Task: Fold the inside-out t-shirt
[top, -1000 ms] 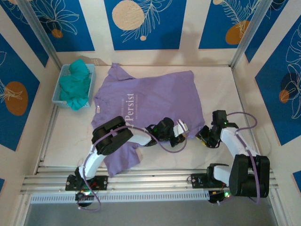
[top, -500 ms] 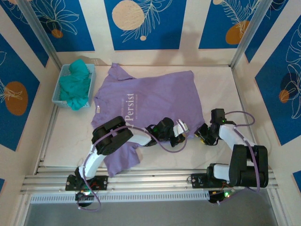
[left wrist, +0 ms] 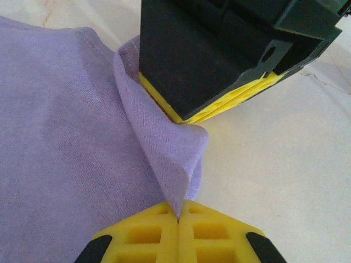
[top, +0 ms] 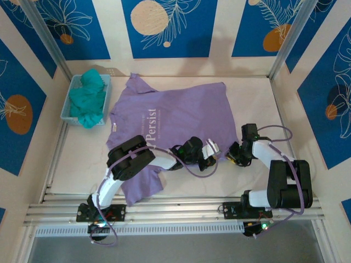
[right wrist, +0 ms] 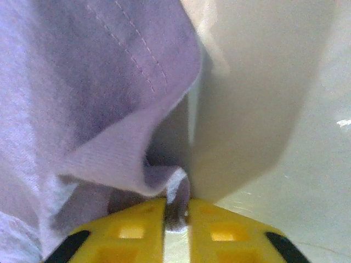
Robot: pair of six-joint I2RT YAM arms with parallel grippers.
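The left gripper (left wrist: 178, 219) and right gripper (right wrist: 176, 211) each pinch the hem of the t-shirt (top: 181, 118), spread on the desk (top: 258, 98). Grasping step; next probably needs an even, joint lift.

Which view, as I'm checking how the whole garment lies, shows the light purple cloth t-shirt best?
Top external: the light purple cloth t-shirt lies spread out, outline and lettering visible. Left wrist gives a corner pinched in the left end effector; right wrist, a stitched hem caught in the right end effector.
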